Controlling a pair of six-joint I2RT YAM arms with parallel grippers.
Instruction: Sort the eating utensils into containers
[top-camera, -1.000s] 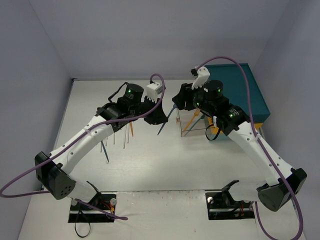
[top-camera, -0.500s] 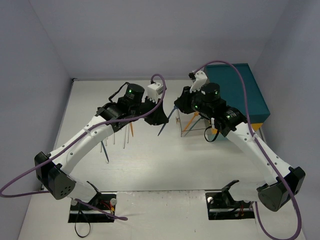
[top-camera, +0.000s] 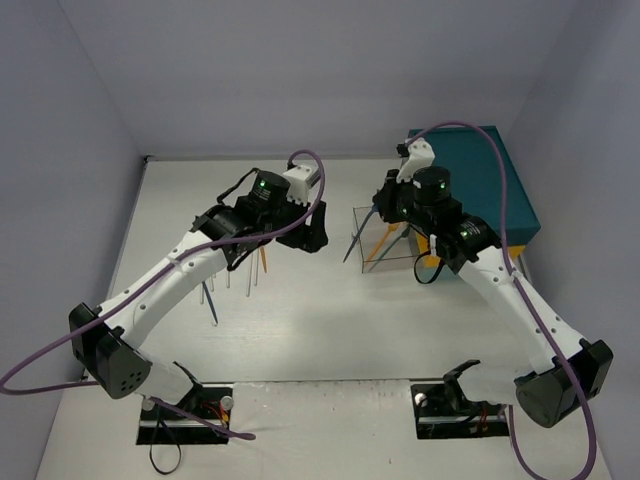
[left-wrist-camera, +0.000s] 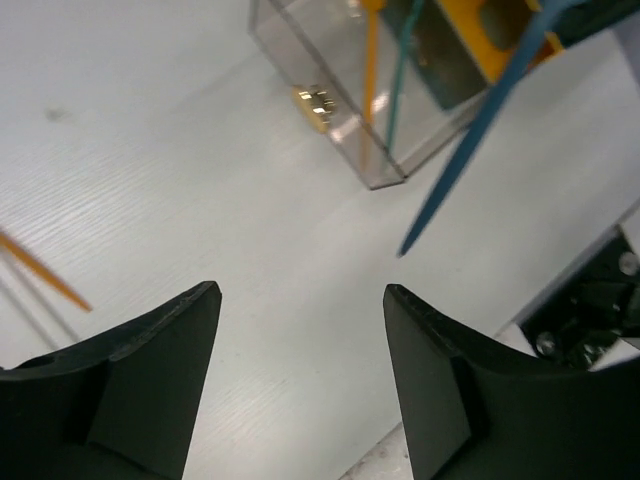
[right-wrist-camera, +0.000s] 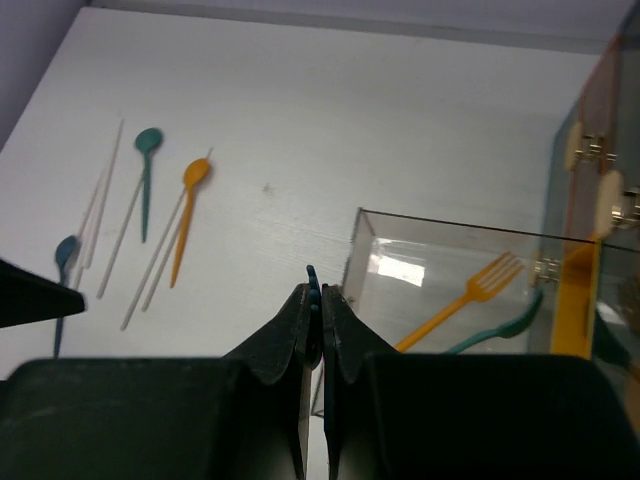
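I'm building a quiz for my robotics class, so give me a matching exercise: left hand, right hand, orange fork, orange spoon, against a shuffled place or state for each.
Things: 1 left hand; 2 right hand; 3 orange fork; 4 orange spoon.
States: A inside the clear container; B open, holding nothing; C lying on the table; D shut on the blue utensil.
Pairs: 1-B; 2-D; 3-A; 4-C.

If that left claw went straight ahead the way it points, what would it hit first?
The left gripper would probably meet bare table first, with the clear container and the slanting blue utensil off to one side.
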